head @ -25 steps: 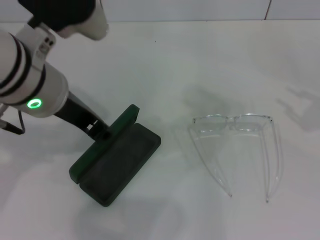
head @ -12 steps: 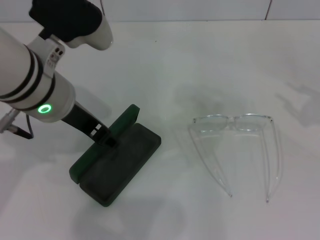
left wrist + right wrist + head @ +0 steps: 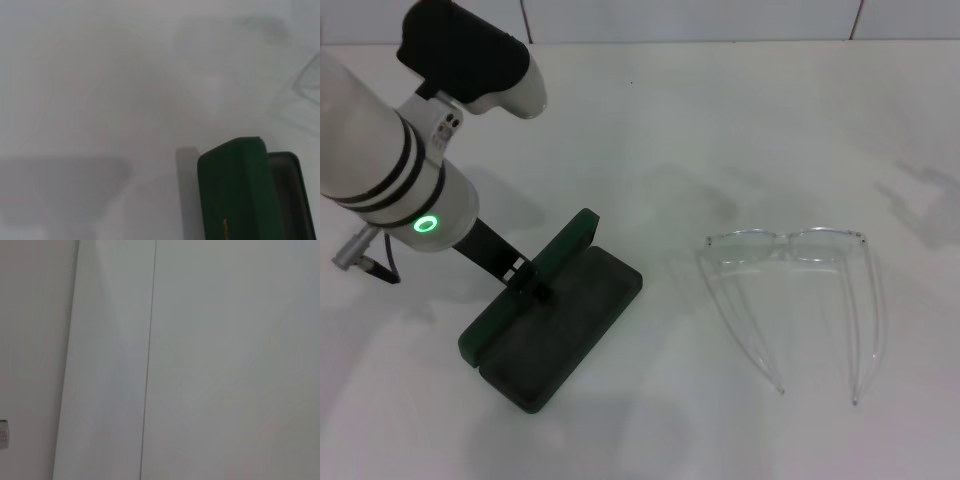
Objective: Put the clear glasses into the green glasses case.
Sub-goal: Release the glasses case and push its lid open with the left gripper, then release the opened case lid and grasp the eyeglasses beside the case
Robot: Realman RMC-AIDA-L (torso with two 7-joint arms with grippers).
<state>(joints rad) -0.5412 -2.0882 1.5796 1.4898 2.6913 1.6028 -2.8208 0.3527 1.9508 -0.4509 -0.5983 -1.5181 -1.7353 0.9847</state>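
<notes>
Surroundings: white worktop (image 3: pixel 720 120); the open case's tray lies between my left claw (image 3: pixel 525 278) and the clear glasses (image 3: pixel 795 300).
Case: green glasses case (image 3: pixel 555 315) open, lid raised, touching my left claw; nothing in it.
Glasses: well off to my claw's right, temples unfolded.
Grip: my left claw holds nothing; whether it is open or closed I cannot tell.
Right claw: out of sight.

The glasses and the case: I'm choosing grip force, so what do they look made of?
The clear glasses look like colourless transparent plastic; the table shows through. The green glasses case looks like a rigid shell with a matte dark green covering, possibly leatherette, with a darker lining.
</notes>
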